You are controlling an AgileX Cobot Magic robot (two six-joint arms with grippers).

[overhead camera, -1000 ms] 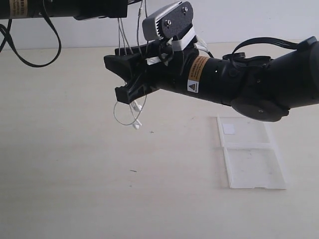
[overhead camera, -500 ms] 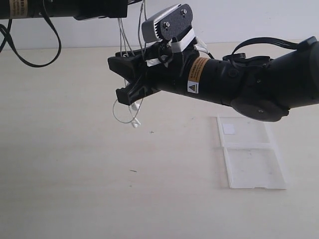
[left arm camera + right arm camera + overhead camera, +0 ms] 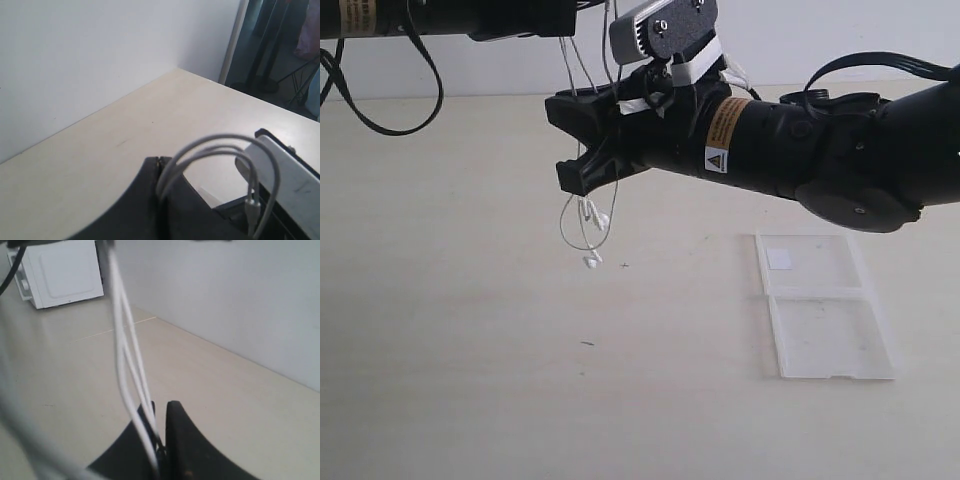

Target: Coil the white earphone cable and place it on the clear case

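The long, thin white earphone cable hangs in the air between both arms, none of it coiled on the flat, transparent two-halved plastic case. The black right gripper reaches across to the left of the exterior view, above the pale beige tabletop. Its fingers are clenched on several cable strands that run through the narrow slit between them. Those strands rise to the black left gripper at the top of the exterior view. Its fingers seem pressed together on the wire, which arches out of them in a few loops. Below the right gripper, a loose loop and the small white earbuds dangle well above the table. The case lies opened flat on the table, well apart to the right, a small white square sticker on its far half.
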